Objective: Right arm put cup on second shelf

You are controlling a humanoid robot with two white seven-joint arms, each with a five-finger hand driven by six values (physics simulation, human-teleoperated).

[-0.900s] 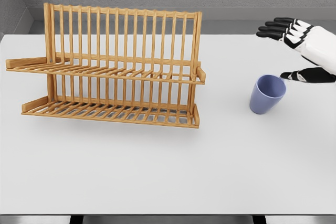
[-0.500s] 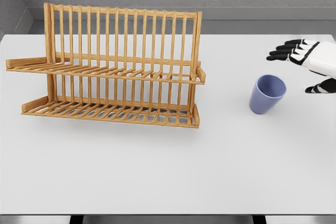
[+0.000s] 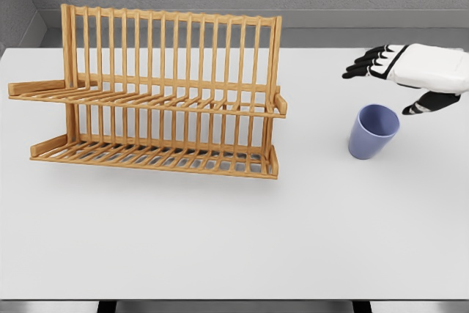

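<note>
None of the job is done yet: the blue cup (image 3: 373, 131) stands upright near the desk's (image 3: 234, 240) right edge, well apart from the wooden rack (image 3: 154, 97). Above it the right hand (image 3: 407, 71) hovers, fingers spread, holding nothing.

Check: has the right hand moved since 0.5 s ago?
Yes. The right hand has shifted left, its fingertips now beyond the cup rim; the cup itself hasn't moved.

Slatted wooden rack (image 3: 154, 93), matt blue cup (image 3: 373, 131), smooth matt white table (image 3: 220, 240).
</note>
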